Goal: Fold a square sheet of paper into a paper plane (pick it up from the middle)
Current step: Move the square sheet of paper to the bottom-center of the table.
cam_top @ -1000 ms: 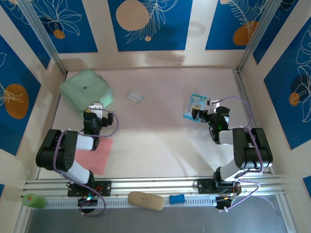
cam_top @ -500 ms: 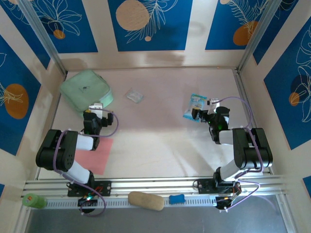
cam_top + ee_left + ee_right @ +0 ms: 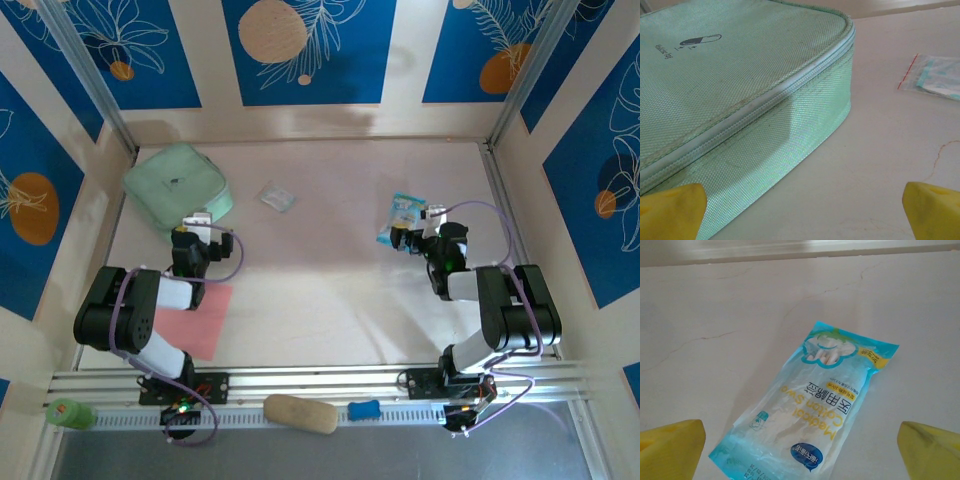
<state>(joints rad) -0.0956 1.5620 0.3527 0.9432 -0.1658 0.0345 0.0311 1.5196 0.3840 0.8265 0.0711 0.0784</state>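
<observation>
The square sheet of paper [image 3: 205, 322] is salmon-pink and lies flat and unfolded on the table at the near left, partly under my left arm. My left gripper [image 3: 197, 222] is past the sheet's far edge, open, with nothing between its yellow fingertips [image 3: 672, 210]. It faces the side of a mint-green pouch [image 3: 730, 90]. My right gripper [image 3: 408, 237] is at the right of the table, far from the sheet. It is open, and its yellow fingertips [image 3: 670, 447] straddle the near end of a blue-and-white cotton swab packet [image 3: 815, 410] without gripping it.
The mint-green pouch [image 3: 178, 187] sits at the far left, a small clear wrapper [image 3: 277, 197] right of it, and the swab packet [image 3: 402, 218] at centre right. Walls enclose the table on three sides. A tan object [image 3: 300, 413] and a blue one [image 3: 364, 409] lie on the near rail.
My right gripper has crept slightly left, closer over the swab packet. The left arm and the pink sheet have not moved.
</observation>
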